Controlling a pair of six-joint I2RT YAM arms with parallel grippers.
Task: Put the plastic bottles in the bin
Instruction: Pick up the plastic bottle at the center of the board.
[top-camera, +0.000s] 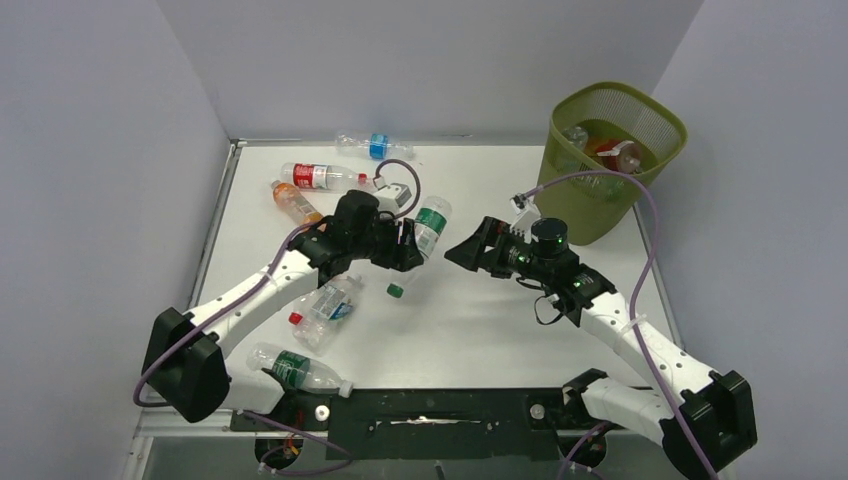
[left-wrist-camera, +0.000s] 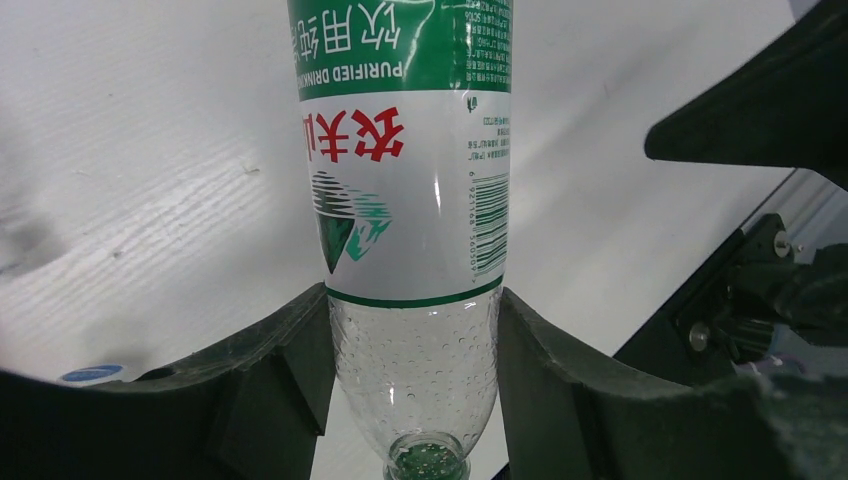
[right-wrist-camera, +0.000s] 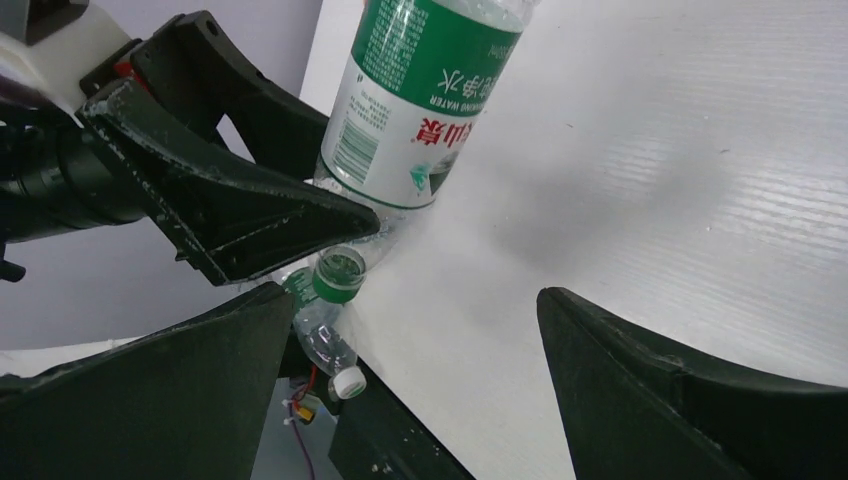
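Observation:
My left gripper (top-camera: 408, 245) is shut on a clear plastic bottle with a green and white label (top-camera: 431, 224), near the middle of the table. In the left wrist view both fingers press the bottle (left-wrist-camera: 410, 200) at its shoulder, with the green cap at the lower edge of the picture. My right gripper (top-camera: 465, 250) stands open just right of it, nothing between its fingers (right-wrist-camera: 640, 390); the held bottle (right-wrist-camera: 420, 100) lies ahead of it. The olive-green mesh bin (top-camera: 660, 118) stands at the far right with bottles inside. More bottles lie at the left: blue-labelled (top-camera: 375, 146), red-labelled (top-camera: 320, 176), orange (top-camera: 295, 202), a crushed clear one (top-camera: 325, 305) and green-labelled (top-camera: 295, 370).
Grey walls close in the white table (top-camera: 480, 330) at the back and both sides. A purple cable (top-camera: 640, 200) runs from the right arm past the front of the bin. The black mounting rail (top-camera: 430, 408) spans the near edge.

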